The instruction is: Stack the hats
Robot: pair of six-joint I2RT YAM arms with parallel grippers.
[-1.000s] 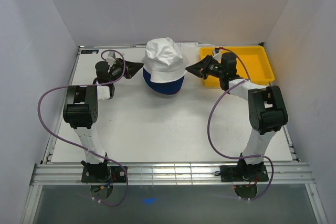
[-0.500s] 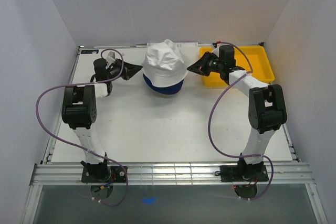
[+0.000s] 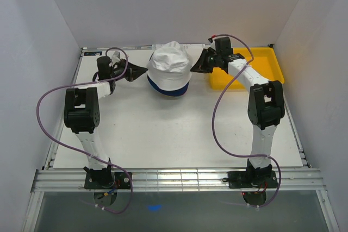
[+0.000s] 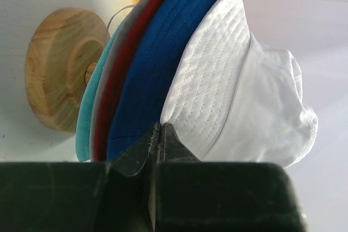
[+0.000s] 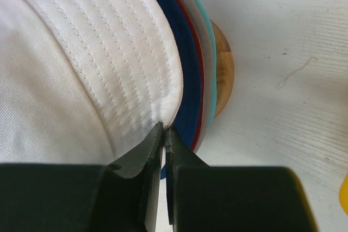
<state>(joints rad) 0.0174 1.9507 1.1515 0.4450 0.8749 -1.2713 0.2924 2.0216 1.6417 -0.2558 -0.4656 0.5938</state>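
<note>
A white hat [image 3: 169, 63] sits on top of a stack of hats on a wooden stand at the back middle of the table. A navy blue hat's brim [image 3: 168, 89] shows under it. In the left wrist view the brims lie in layers: white [image 4: 217, 80], blue [image 4: 163, 63], dark red [image 4: 117, 85], grey and teal [image 4: 86, 115]. My left gripper [image 3: 145, 70] is shut on the white brim's left edge [image 4: 159, 126]. My right gripper [image 3: 196, 68] is shut on its right edge [image 5: 164, 126].
The wooden stand's round base [image 4: 57, 69] shows under the stack, also in the right wrist view [image 5: 223, 74]. A yellow tray [image 3: 266, 69] stands at the back right, beside the right arm. White walls close in the table on three sides.
Both grippers have moved only a little, keeping hold of the white brim. The right arm has turned and still reaches over the tray. Less of the blue brim shows.
</note>
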